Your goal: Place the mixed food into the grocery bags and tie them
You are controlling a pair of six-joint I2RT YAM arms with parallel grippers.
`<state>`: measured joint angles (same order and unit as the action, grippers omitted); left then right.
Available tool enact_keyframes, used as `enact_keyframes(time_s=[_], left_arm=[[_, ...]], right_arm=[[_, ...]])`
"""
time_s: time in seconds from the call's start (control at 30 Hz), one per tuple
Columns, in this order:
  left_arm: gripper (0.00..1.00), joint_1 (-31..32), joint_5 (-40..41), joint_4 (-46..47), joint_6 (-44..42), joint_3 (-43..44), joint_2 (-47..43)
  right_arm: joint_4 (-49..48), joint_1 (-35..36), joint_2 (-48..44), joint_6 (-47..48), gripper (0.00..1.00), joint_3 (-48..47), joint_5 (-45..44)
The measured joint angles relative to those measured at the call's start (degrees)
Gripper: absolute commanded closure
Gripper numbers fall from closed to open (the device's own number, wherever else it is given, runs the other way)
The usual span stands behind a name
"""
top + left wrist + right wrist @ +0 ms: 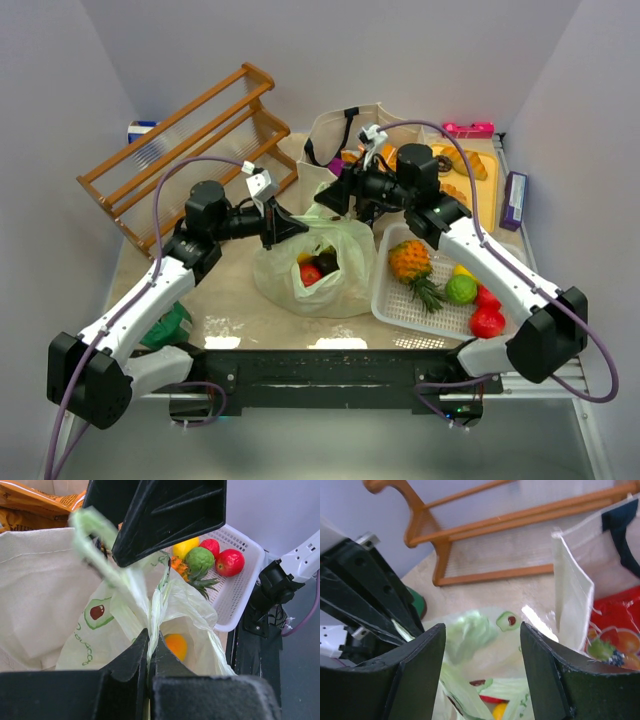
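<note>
The pale green plastic grocery bag [318, 268] stands at mid-table, with red, dark and yellow toy fruit showing in its mouth. My left gripper [291, 228] is shut on a bunched strip of its film [150, 639]; an orange fruit [176, 646] shows through the plastic. My right gripper [333, 198] hangs open just above the bag. A blurred green loop handle [469, 630] lies free between its fingers [482, 640]. The beige canvas tote [340, 132] stands behind, holding a red packet [615, 625] and an orange packet [35, 502].
A white mesh basket [400, 300] at right holds a pineapple [412, 262], a green fruit and red fruits. A wooden rack [190, 150] stands at back left. Donuts and bread [468, 168] lie at back right. A dark green bundle [166, 326] sits near the left arm.
</note>
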<state>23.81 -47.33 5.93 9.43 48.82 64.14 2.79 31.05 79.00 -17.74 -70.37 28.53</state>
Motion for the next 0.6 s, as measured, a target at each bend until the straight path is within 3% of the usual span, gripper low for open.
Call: enact_keyframes(time_s=[0.17,0.3,0.43,0.47,0.6], left_arm=[[1.00,0.00,-0.48,0.00,0.00,0.00,0.00],[1.00,-0.02,-0.50,0.00,0.00,0.00,0.00],[1.00,0.00,-0.48,0.00,0.00,0.00,0.00],[1.00,-0.02,-0.48,0.00,0.00,0.00,0.00],[1.00,-0.02,-0.04,-0.11,0.00,0.00,0.02]], right_arm=[[-5.64,0.00,0.02,-0.61,0.45,0.04,3.21],[-7.30,0.00,0.37,-0.66,0.68,0.04,5.18],[-6.88,0.00,0.61,-0.55,0.83,0.04,5.90],[-6.78,0.00,0.61,-0.52,0.99,0.02,6.08],[-6.29,0.13,0.44,-0.13,1.00,0.00,6.69]])
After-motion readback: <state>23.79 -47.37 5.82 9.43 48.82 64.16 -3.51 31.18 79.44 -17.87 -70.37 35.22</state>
